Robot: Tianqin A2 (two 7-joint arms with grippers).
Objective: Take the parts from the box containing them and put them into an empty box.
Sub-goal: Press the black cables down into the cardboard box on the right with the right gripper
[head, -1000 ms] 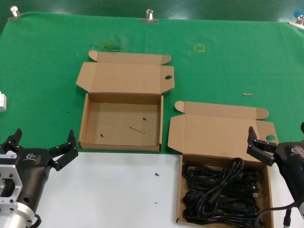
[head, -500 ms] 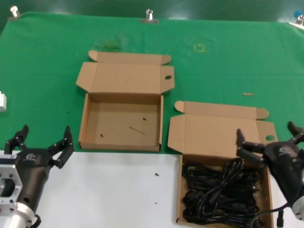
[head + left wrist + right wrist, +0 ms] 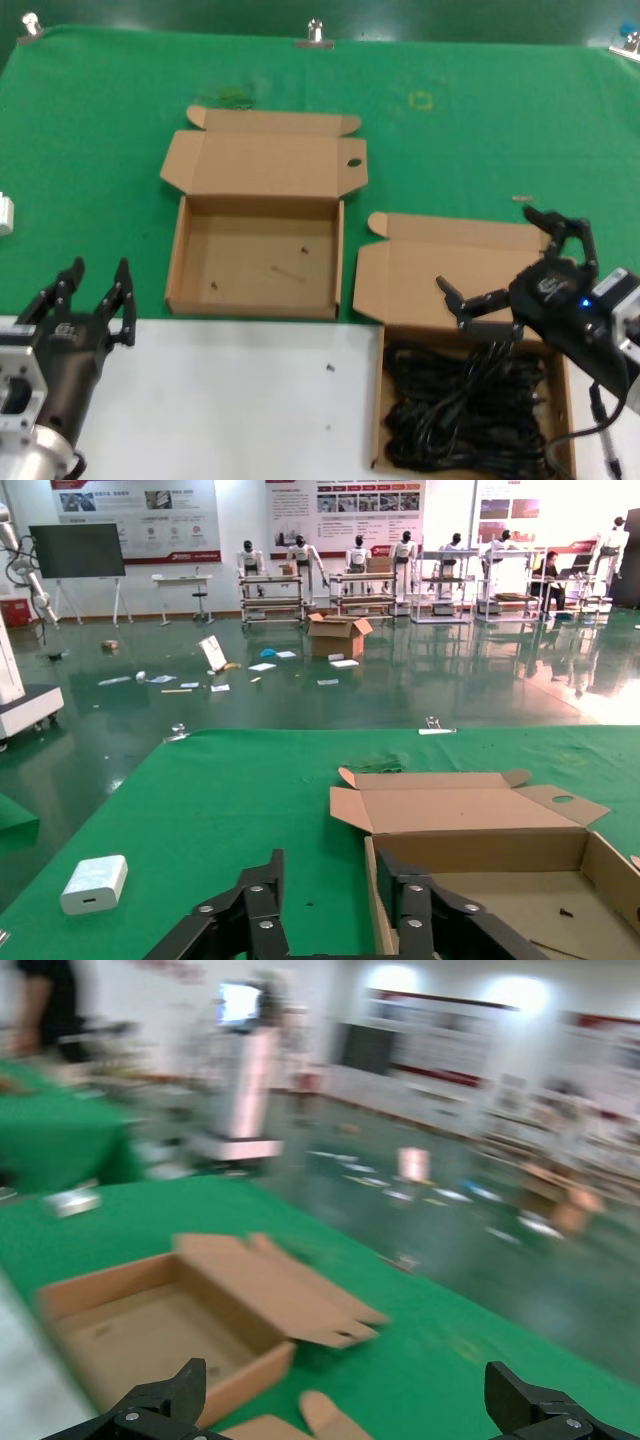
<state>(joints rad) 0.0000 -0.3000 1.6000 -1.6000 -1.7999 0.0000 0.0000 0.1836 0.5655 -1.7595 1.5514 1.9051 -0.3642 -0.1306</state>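
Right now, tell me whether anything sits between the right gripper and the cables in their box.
Nothing visible does. The right gripper hangs open over the lid flap at the far edge of the box containing them, and the black cables lie uncovered on its floor. The left gripper is far off, near the empty box.

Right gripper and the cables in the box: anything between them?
Nothing. In the head view the open right gripper hangs over the box's open lid, beyond the cables.

A robotics lab or exhibition hall: beyond the green cloth-covered table (image 3: 200, 810) stretch a glossy floor (image 3: 300, 695), a row of humanoid robots (image 3: 325, 558) at metal racks, wall posters (image 3: 135, 505), a monitor (image 3: 78, 550) on a stand, and scattered cardboard boxes (image 3: 338, 635).
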